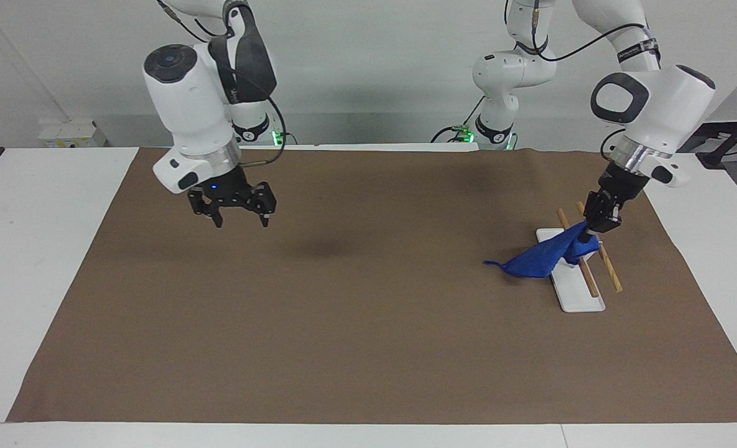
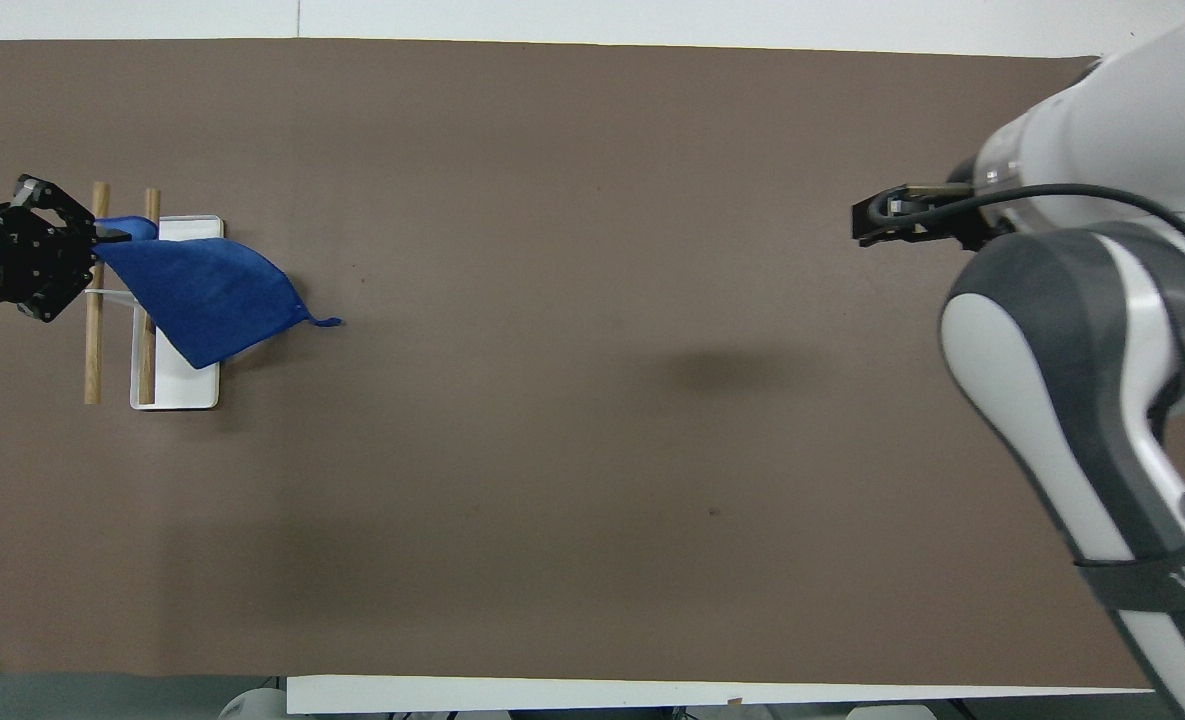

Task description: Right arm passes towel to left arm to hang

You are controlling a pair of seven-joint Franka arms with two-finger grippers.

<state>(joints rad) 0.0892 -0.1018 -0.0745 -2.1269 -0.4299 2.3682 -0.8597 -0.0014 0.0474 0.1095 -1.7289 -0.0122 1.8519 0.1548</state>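
Left gripper [image 1: 594, 231] clenched on soft blue towel [image 1: 542, 258] held above wooden-rod rack [image 1: 583, 261]; right gripper [image 1: 241, 219] released, empty above brown mat [image 1: 343, 323].

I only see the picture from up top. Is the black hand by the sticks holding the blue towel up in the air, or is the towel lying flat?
Observer: The left gripper is shut on one corner of the towel, raised over the rack's wooden rods. The cloth slopes down from it.
Operator: Does the little tail touch the brown paper?
Observer: The tail corner hangs low beside the rack's white base. I cannot tell whether it touches.
Operator: Where's the other hand? The big arm hides part of it.
Observer: The right gripper hangs open and empty over the brown paper at the right arm's end of the table.
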